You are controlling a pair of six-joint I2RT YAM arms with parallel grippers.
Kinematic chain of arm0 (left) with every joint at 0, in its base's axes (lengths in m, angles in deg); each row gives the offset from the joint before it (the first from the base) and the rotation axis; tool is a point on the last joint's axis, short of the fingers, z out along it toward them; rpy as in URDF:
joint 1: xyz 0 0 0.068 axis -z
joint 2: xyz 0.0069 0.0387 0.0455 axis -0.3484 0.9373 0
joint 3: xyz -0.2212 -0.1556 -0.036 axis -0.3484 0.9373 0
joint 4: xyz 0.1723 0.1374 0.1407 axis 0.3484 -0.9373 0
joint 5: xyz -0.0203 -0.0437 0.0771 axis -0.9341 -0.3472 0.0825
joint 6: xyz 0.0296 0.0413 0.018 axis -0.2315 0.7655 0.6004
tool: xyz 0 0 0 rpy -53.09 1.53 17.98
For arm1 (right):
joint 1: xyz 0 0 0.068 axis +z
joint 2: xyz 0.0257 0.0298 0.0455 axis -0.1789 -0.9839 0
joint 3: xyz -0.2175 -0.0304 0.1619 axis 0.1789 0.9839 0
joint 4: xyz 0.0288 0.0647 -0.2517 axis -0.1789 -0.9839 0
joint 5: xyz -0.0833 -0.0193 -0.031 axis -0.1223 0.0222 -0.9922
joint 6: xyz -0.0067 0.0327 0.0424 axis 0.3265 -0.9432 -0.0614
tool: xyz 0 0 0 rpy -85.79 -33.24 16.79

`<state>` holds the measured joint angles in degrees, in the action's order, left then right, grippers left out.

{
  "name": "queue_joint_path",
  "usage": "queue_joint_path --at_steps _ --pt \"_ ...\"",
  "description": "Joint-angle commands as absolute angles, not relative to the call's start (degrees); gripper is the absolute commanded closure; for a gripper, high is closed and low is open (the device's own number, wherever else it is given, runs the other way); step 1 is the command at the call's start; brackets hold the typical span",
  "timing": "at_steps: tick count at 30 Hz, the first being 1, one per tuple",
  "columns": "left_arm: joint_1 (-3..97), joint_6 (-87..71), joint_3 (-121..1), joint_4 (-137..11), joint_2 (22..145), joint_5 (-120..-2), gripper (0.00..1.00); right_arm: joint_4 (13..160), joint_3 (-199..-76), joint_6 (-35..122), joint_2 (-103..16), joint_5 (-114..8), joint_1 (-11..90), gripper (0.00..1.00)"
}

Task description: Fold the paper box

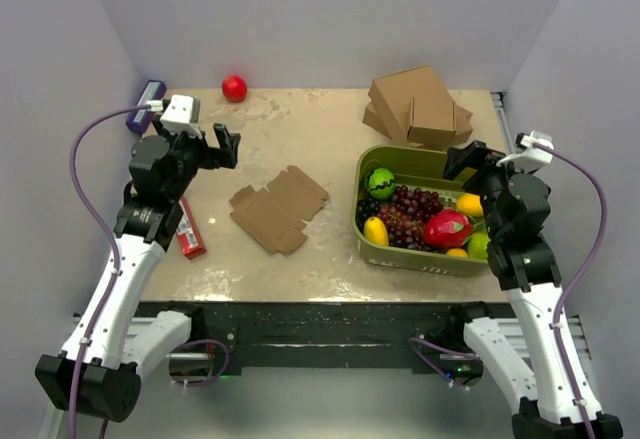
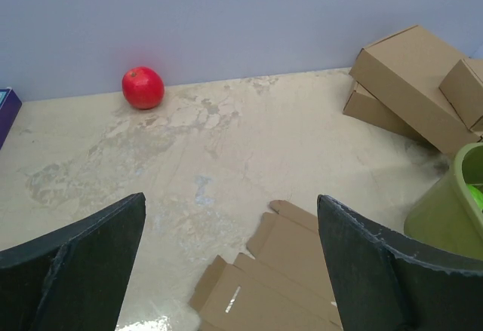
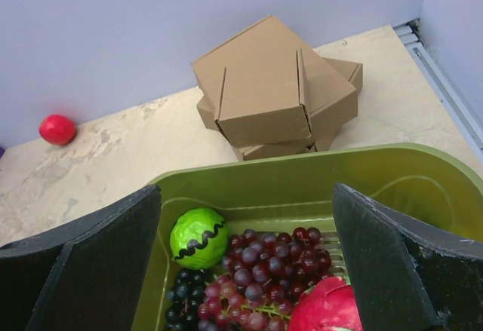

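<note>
your left gripper (image 2: 230, 204) and right gripper (image 3: 247, 190) both stand apart, empty. the paper box (image 1: 278, 208) lies flat: thin, light, probably floppy, so pinch an outer flap's edge.

Only getting the far part of the paper box (image 2: 279, 278) from the left wrist, rest chopped off by the bottom edge. Same deal with the purple box (image 2: 6, 112), just a sliver at the left edge. Can't read the print on the red packet (image 1: 190, 234), way too small. From the right wrist, near side of the green tray (image 3: 287, 173) and most of the red fruit (image 3: 326, 310) cut off at the bottom.
</note>
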<state>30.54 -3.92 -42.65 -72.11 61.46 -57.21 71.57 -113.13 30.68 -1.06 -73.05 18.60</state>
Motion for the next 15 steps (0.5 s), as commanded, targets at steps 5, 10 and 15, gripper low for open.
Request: queue_joint_path --at_steps 5,10,15 --pt "30.24 -5.05 -40.26 -67.68 59.08 -55.86 0.00 77.77 -111.18 29.64 -0.31 -74.92 18.48 0.01" --pt "30.24 -4.43 -39.03 -67.41 58.64 -55.86 0.00 77.52 -112.13 29.91 -3.47 -69.73 18.57 0.01" --pt "30.24 -4.44 -37.27 -67.76 58.20 -55.76 0.00 77.95 -113.63 25.88 -9.44 -64.09 22.41 0.08"
